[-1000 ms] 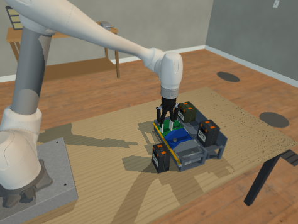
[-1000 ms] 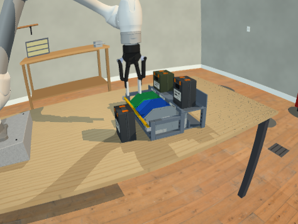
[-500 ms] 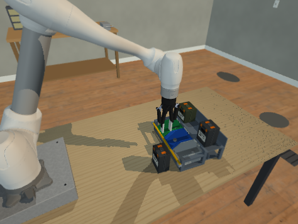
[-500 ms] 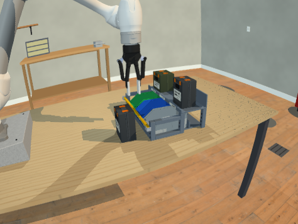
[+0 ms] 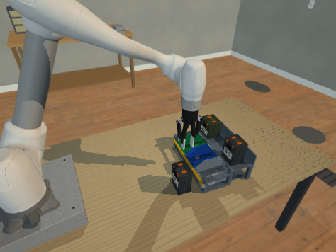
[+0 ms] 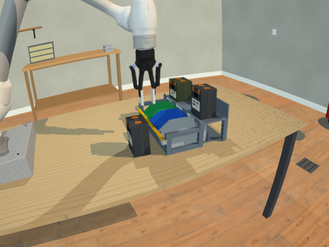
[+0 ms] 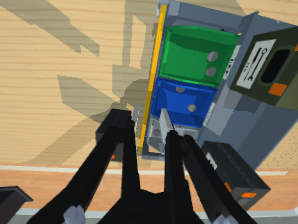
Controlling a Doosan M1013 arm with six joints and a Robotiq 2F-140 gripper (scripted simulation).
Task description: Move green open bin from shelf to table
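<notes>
Left: black case (image 5: 181,178) (image 6: 138,137) (image 7: 112,125) stands on the table top (image 5: 113,198) (image 6: 69,163) (image 7: 40,100), just beside the yellow strip (image 5: 191,166) (image 6: 153,126) (image 7: 152,75) on the shelf's front edge. Keep it out of the path when the bin comes off.

Next, green open bin (image 5: 200,141) (image 6: 161,107) (image 7: 190,55): on the shelf (image 5: 252,157) (image 6: 200,135) (image 7: 220,120), far-left end of the row. Two round grey parts (image 7: 212,56) visible inside. Gripper (image 5: 188,142) (image 6: 147,98) (image 7: 149,112) is over that end, fingers part-closed w/ a modest gap, nothing held. Contact w/ bin: can't tell.

Handling, my read: thin stiff plastic, prob. light, walls maybe a bit slick; parts loose, will roll if tipped. Best hold: pinch one upright wall, 1 finger in, 1 out, deep enough not to slip, clear of parts & strip. Off-centre pinch = bin may swing, so go slow, lift straight, keep base level, esp. w/ open front low.

Right of it, blue bin (image 5: 203,152) (image 6: 171,114) (image 7: 175,102) sits close beside, then grey bin (image 5: 214,166) (image 6: 178,125) (image 7: 155,131). Don't drag the blue w/ an outer finger.

Far right, olive case (image 5: 210,128) (image 6: 180,89) (image 7: 260,90) & dark case (image 5: 234,152) (image 6: 203,102) (image 7: 232,172) behind the bins: mind knuckle clearance.
</notes>
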